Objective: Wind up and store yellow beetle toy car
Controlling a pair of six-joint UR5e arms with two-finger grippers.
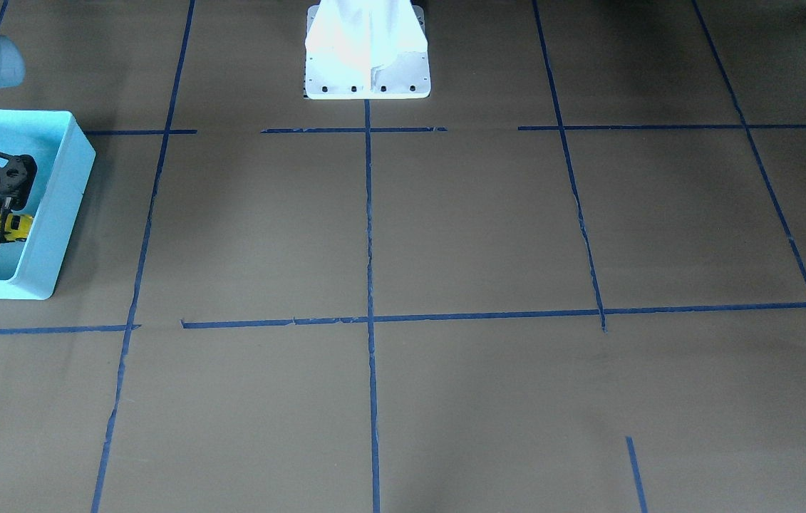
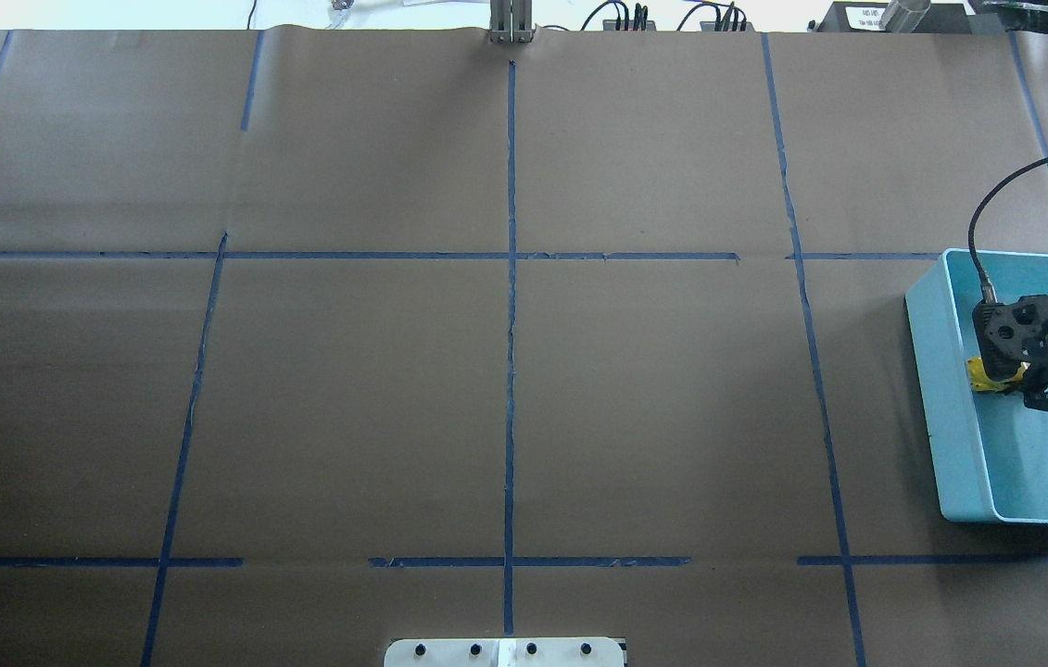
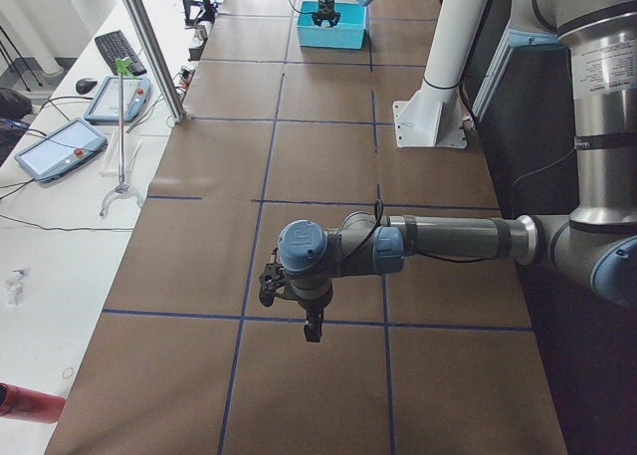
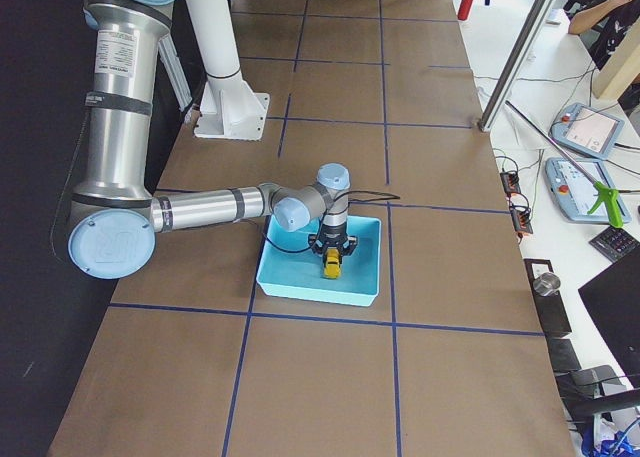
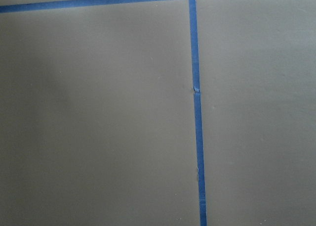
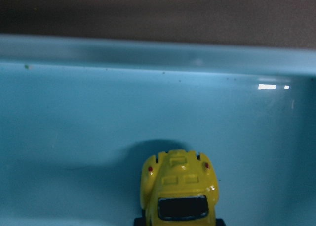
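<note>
Brown-paper table (image 2: 347, 398) w/ blue tape grid. Bin (image 2: 927, 371) sits at the robot's right edge. R gripper (image 4: 330, 255) reaches down into the bin, jaws straddling the car (image 6: 178, 191), which is low over the bin floor near a wall. Can't tell whether they pinch it. L gripper (image 3: 271, 284) hovers over bare paper, well apart; jaw state unclear.

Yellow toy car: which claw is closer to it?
Right. The right claw is at the yellow toy car in the blue bin; the left claw hangs far off over the table.
</note>
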